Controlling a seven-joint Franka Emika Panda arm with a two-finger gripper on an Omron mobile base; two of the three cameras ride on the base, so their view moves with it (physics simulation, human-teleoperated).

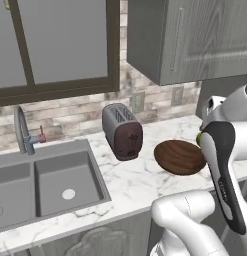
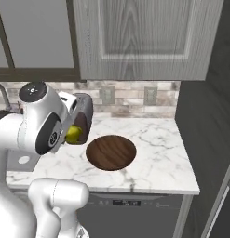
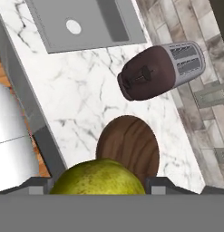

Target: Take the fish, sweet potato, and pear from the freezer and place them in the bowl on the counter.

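gripper (image 3: 99, 183) pinching the pear (image 3: 99, 177) above the counter (image 2: 153, 153), empty bowl (image 2: 111, 152) midway between the counter's front and back edges, toaster (image 1: 122, 131) beside it, sink (image 1: 45, 185) toward the left end

A home kitchen is shown. A white marble counter (image 1: 130, 185) with grey veins is set over grey cabinets, with a sink (image 1: 45, 185) and faucet (image 1: 22, 132) let into its left part. A toaster (image 1: 122, 131) is stood near its back edge, against a brick-tile backsplash (image 2: 130, 97) fitted with outlets. Grey wood-grain wall cabinets (image 2: 144, 37) are hung above.
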